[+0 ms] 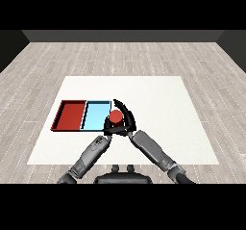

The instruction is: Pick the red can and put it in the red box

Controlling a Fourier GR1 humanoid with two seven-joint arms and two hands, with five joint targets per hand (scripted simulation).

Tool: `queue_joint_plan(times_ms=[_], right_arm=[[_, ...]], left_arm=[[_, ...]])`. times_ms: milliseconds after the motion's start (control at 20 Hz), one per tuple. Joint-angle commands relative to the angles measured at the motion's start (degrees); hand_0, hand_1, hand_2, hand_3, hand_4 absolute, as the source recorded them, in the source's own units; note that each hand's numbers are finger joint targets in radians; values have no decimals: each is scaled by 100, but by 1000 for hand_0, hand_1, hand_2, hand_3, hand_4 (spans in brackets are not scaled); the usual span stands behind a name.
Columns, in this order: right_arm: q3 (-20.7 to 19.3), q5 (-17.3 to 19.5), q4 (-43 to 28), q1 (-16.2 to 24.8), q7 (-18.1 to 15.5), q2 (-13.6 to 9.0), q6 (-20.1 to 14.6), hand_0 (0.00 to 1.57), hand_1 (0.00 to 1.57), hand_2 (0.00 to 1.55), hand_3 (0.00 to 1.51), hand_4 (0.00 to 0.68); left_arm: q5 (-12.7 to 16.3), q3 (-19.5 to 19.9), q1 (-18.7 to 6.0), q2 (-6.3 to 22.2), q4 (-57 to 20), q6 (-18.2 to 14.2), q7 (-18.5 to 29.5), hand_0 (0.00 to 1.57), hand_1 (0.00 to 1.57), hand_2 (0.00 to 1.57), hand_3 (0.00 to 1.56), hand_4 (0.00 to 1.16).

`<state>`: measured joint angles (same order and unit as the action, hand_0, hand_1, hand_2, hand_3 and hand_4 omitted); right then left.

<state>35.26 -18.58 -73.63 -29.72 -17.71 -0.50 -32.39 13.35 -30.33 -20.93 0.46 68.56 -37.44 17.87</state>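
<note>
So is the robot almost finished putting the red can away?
About halfway. The right hand is curled round the red can, beside the light blue tray. The red tray holds nothing, and the can must still be set down in the blue tray.

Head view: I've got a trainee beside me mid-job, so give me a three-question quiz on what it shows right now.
1. True or false: the round red can already lies inside the flat red tray.
2. Which hand is curled round the red can? A) the black left hand B) the black right hand C) neither
3. Fill in: of the two trays side by side on the white table, the one nearer the can is the ____ tray.

Key
1. False: the can is in the right hand, at the right edge of the light blue tray.
2. B.
3. Light blue.
</note>
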Motion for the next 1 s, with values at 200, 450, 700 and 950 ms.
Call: queue_joint_plan(times_ms=[200, 450, 700, 950], right_arm=[[-428, 22, 26, 119, -294, 48, 139, 0, 0, 0, 0, 0], [-1015, 98, -1090, 519, -32, -631, 275, 0, 0, 0, 0, 0], [-863, 232, -2294, 1538, 69, -927, 324, 0, 0, 0, 0, 0], [-1541, -144, -2588, 2469, -89, -1606, 696, 0, 0, 0, 0, 0]], left_arm=[[100, 344, 64, -46, 14, 28, -23, 1571, 1571, 1571, 1507, 1144], [30, 579, 154, 80, -405, 248, 295, 1571, 1571, 1571, 1486, 1129], [-359, 715, 42, 406, 51, -52, -104, 1571, 1571, 1571, 1483, 1140], [-592, 1019, -141, 1216, -6, -29, -564, 1571, 1571, 1569, 1467, 1130]])
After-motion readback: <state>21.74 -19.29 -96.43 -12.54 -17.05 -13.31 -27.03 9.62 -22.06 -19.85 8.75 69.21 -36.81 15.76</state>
